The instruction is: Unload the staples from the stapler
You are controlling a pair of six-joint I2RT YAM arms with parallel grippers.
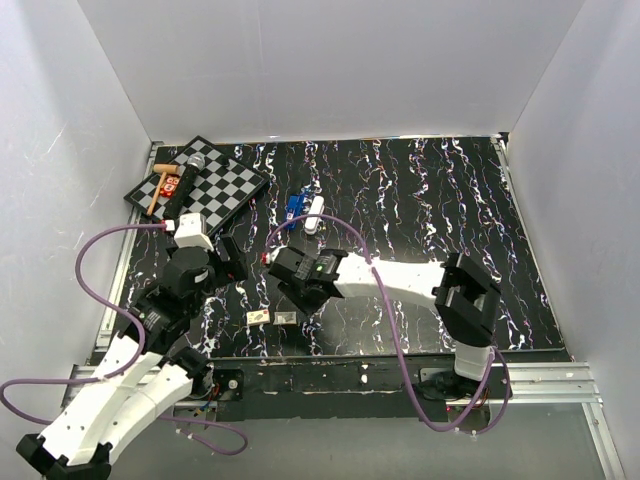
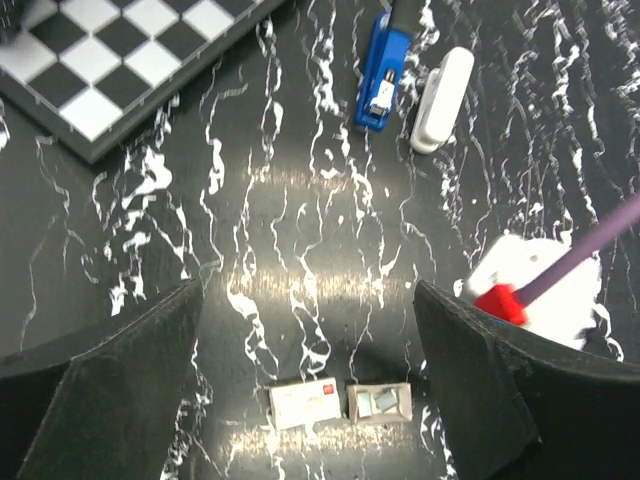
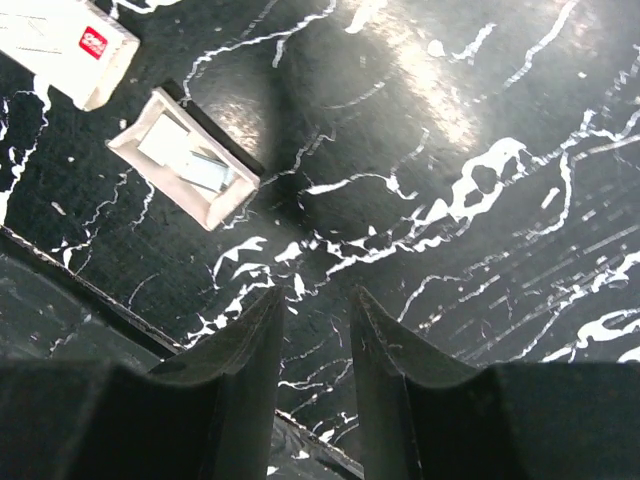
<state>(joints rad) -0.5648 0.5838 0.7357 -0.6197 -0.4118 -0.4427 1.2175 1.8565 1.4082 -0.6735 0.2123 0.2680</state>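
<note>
Staples (image 3: 208, 172) first: where do they lie? — DESK

Silvery strips, seen in the right wrist view in a small open tray (image 3: 185, 168) at the upper left of the frame, on the black marbled table (image 3: 480, 120). A closed box (image 3: 62, 38) with a red mark sits just beyond it, in the top left corner. — PHOTOGRAPHER

And the hands? — DESK

The right gripper (image 3: 317, 300) fills the bottom of that frame, its fingers (image 3: 235, 390) a narrow gap apart with only table showing between them; it grips nothing. The tray lies up and to the left of the tips, apart from them. In the top view the tray sits low in the frame, just below the right gripper, closed box to its left. The left gripper (image 2: 307, 290) is spread wide and holds nothing; in its own view the tray and box lie side by side at bottom centre, between the two fingers in the frame, not touched by either. — PHOTOGRAPHER

Farther off? — DESK

The blue stapler (image 2: 380, 85) lies at the top centre of the left wrist view, apart from both grippers, a white oblong piece (image 2: 443, 100) just to its right. Whether any staples sit inside it cannot be told. A chessboard (image 2: 120, 60) takes the upper left corner. — PHOTOGRAPHER
</note>
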